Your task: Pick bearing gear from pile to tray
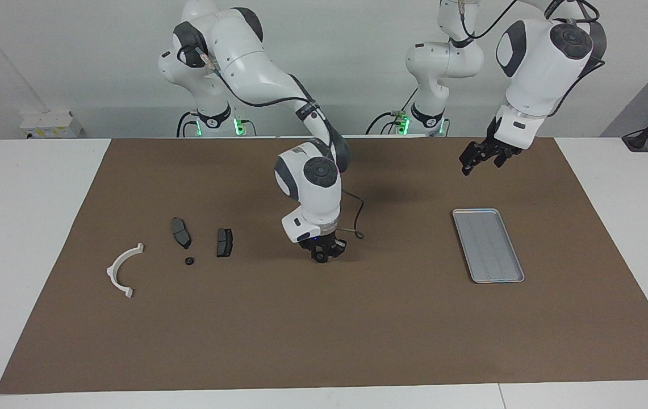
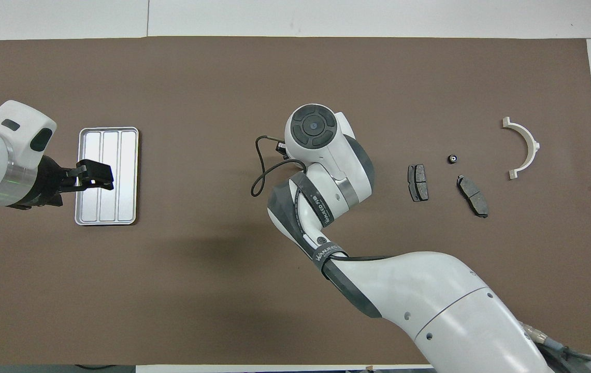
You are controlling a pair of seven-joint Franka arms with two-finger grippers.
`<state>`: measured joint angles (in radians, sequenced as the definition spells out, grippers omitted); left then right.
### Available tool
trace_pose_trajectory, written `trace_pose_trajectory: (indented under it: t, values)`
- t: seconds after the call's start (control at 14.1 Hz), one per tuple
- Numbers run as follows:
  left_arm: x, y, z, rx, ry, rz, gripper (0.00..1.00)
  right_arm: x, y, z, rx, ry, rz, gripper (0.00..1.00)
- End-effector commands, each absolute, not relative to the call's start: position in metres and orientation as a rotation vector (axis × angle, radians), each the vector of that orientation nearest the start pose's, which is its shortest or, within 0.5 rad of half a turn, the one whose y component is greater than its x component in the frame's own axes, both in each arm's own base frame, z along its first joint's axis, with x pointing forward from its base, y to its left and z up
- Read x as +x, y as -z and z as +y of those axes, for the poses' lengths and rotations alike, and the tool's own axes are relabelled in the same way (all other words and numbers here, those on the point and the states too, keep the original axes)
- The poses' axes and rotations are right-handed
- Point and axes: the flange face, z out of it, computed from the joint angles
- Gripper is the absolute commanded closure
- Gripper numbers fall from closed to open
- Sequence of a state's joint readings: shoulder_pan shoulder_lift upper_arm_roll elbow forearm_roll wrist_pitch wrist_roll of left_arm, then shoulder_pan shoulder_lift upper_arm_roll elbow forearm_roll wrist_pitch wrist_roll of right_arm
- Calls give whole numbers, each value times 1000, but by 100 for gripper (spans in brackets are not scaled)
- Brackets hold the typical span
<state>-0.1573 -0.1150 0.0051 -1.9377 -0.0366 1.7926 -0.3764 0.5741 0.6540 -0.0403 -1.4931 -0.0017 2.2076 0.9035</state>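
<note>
One right arm (image 2: 326, 207), strap lettering unreadable

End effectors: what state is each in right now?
Left end effector: open, empty, raised near the tray.
Right end effector: low over the mat; cannot be told.

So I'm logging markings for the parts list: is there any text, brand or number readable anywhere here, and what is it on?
"WANJEED": on the black strap round the right arm, roughly read.
A second strap, higher up the same arm: too blurred to read.
Tray, pile parts: no markings visible.
</note>
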Motion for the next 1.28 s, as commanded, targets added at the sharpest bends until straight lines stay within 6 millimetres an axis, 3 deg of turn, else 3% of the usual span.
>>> trace_pose_trajectory:
  t: [0.0,0.07,0.36,0.5,0.64,0.78,1.07,1.14,1.21]
  values:
    - [518,-519,-101,-3153,-58,-381,0,610,-296,366,-3048,96,568,13]
    - [518,-519,-101,-3153,-58,-381,0,609,-299,366,-3049,99,562,1]
    - [524,-512,-106,-3149,-50,-418,0,618,-313,360,-3059,109,569,0]
    - [537,-496,-138,-3138,-39,-493,0,635,-331,341,-3064,128,529,0]
    - [554,-488,-151,-3144,-20,-513,0,657,-360,295,-3060,176,460,0]
    - [566,-489,-159,-3148,-6,-519,0,675,-387,237,-3079,181,394,0]
    - [578,-448,-278,-3117,9,-698,0,703,-435,114,-3127,171,224,0]
    - [579,-431,-317,-3103,20,-767,0,705,-442,90,-3134,176,195,0]
    - [583,-419,-338,-3090,26,-823,0,707,-444,72,-3140,179,168,1]
